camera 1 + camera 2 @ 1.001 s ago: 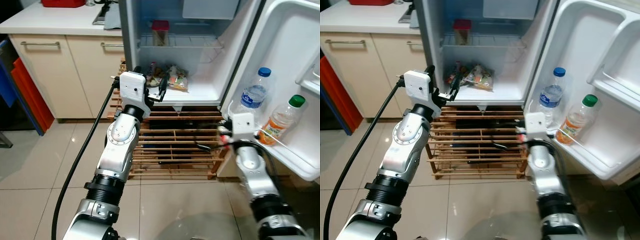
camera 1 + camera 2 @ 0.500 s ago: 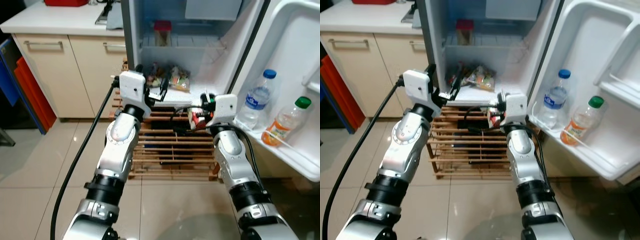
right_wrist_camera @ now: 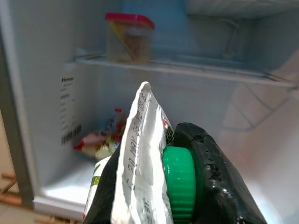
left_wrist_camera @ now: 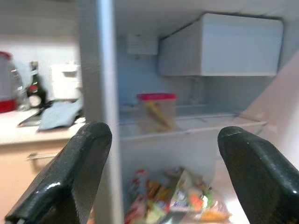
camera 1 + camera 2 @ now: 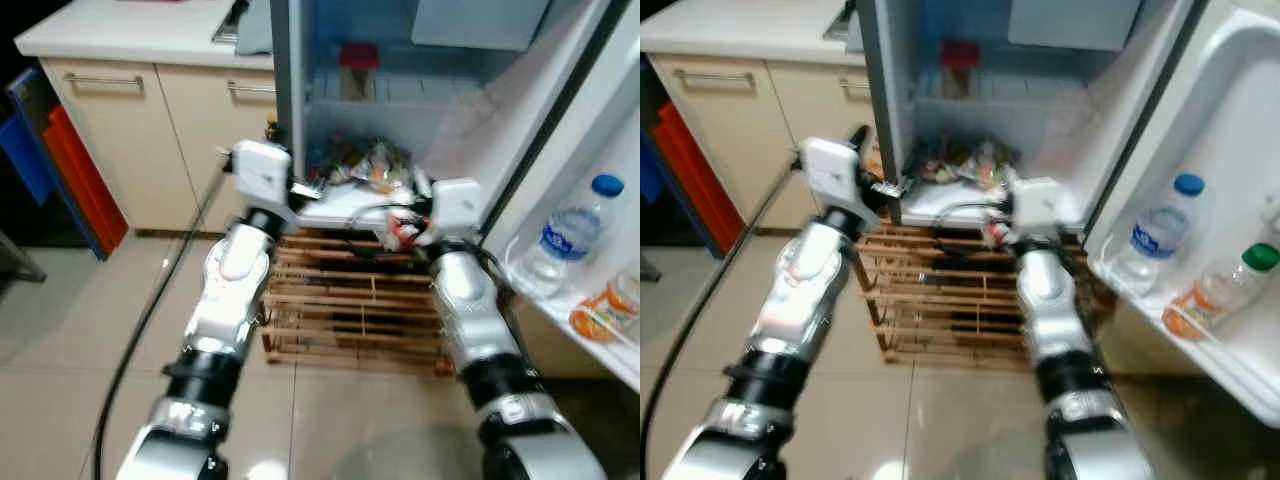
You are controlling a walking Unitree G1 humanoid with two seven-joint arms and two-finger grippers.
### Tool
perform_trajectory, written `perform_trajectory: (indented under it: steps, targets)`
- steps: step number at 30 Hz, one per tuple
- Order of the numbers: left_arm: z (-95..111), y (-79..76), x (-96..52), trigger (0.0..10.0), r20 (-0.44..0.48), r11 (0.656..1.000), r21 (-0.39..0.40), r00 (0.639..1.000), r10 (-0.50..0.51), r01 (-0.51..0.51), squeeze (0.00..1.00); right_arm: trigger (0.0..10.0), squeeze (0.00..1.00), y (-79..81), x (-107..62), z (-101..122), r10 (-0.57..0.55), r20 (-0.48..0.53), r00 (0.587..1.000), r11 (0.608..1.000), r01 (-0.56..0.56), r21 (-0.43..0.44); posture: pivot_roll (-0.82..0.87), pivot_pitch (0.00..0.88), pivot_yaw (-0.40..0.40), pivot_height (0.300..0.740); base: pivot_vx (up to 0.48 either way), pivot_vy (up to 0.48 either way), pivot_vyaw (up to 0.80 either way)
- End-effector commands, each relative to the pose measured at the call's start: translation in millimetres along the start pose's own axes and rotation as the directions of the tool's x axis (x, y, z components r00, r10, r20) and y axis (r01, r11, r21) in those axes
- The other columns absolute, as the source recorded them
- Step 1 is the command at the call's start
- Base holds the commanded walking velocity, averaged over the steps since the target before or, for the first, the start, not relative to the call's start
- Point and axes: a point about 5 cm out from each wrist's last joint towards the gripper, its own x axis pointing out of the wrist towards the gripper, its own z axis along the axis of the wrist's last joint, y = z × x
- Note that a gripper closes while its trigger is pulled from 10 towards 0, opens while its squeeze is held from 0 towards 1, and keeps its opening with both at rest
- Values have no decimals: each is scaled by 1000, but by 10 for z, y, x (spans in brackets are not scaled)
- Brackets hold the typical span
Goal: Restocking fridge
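Left gripper (image 4: 159, 177) is held with fingers spread wide, empty, at the open fridge (image 5: 290, 110) front. Right gripper (image 3: 154, 182) is clamped on a green-capped pouch (image 3: 140, 158) before the bottom shelf, near snack packets (image 5: 365, 165).

text: Hisense — fridge wall sticker (image 3: 67, 109) — smaller print blurred

Green-capped pouch (image 3: 140, 168) on its side; open fridge (image 3: 42, 116) ahead.
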Motion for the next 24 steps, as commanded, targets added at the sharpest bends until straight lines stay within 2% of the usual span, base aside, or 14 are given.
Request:
perform_trajectory:
  steps: [1,7,9,13,15,18,24]
  targets:
    - [39,-139,40,10000,14,999,-9,999,-50,51,0,0,0,-151,-27,-35,-45,-6,999,999,45,-23,-47,0,6,740,420,0,0]
    - [32,-148,35,10000,6,998,-5,998,-62,62,0,0,0,-163,-32,-73,-54,-26,998,998,53,-43,-44,0,5,740,459,0,0]
    - [28,-155,38,10000,2,998,1,998,-63,63,0,0,0,-183,-30,-97,-65,-43,997,997,64,-40,-43,0,5,740,442,0,-606]
    - [-12,-173,48,10000,-31,998,31,998,-54,55,0,0,0,-224,-38,-117,-88,-43,995,995,85,-55,-41,0,7,740,0,0,0]
    - [-19,-161,43,10000,-32,996,75,999,-43,45,0,0,0,-221,-39,-126,-87,-46,995,995,84,-56,-44,0,9,740,0,0,0]
    - [-11,-160,34,10000,-22,996,71,999,-48,49,0,0,0,-205,-41,-132,-80,-49,996,995,77,-59,-44,0,9,740,0,0,0]
    - [-58,-158,22,10000,-60,996,75,997,-50,54,0,0,0,-168,-38,-144,-73,-52,996,996,69,-62,-41,0,9,740,0,0,0]
